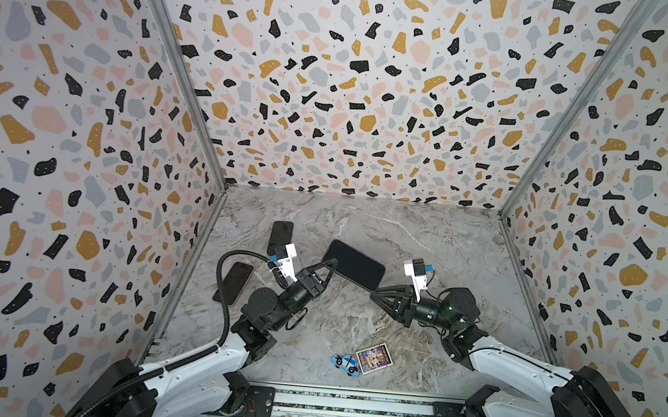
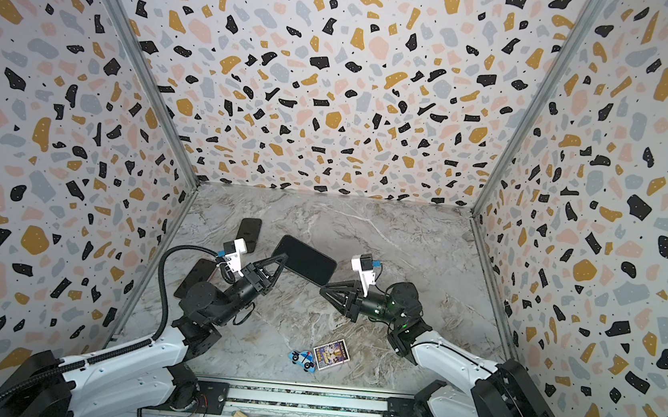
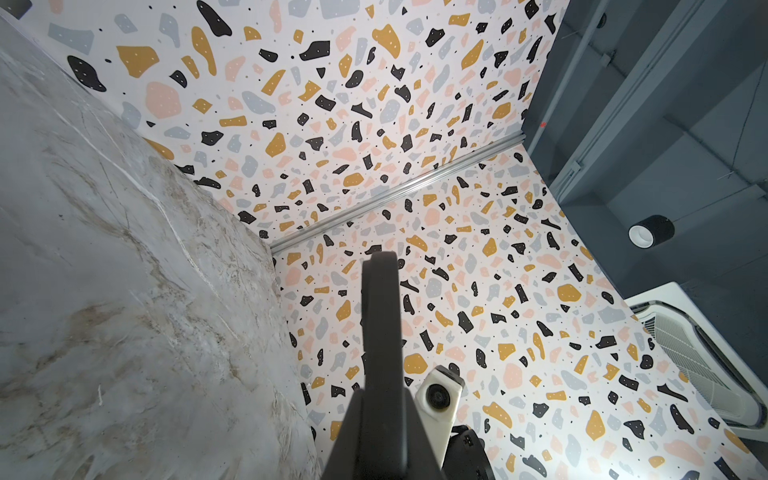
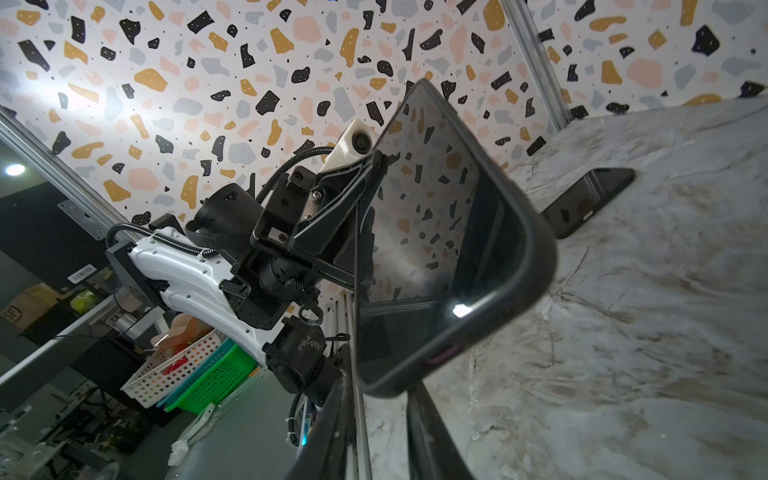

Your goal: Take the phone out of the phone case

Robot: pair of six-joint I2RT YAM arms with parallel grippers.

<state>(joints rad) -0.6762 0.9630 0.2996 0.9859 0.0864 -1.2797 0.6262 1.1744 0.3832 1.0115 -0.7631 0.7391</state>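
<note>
Phone (image 1: 354, 265) sat snug inside its black phone case (image 4: 536, 249), raised off the marble table (image 1: 424, 247) and tilted, with your left gripper (image 1: 333, 264) clamped tight on the end nearer the left wall. Your right gripper (image 1: 374, 293) had its jaws a little apart at the opposite lower corner, and you could not tell whether they pinched the case. A spare handset (image 1: 280, 235) and a second handset (image 1: 233, 282) lay flat by the left wall, while a toy car (image 1: 346, 363) lay just beside a card (image 1: 373, 359) near the front edge.

Blurred, edge-cropped fingers (image 4: 432, 436) of the right gripper (image 4: 378, 386): unclear whether they pinch the black rubber-rimmed phone (image 4: 436, 216) between them.
</note>
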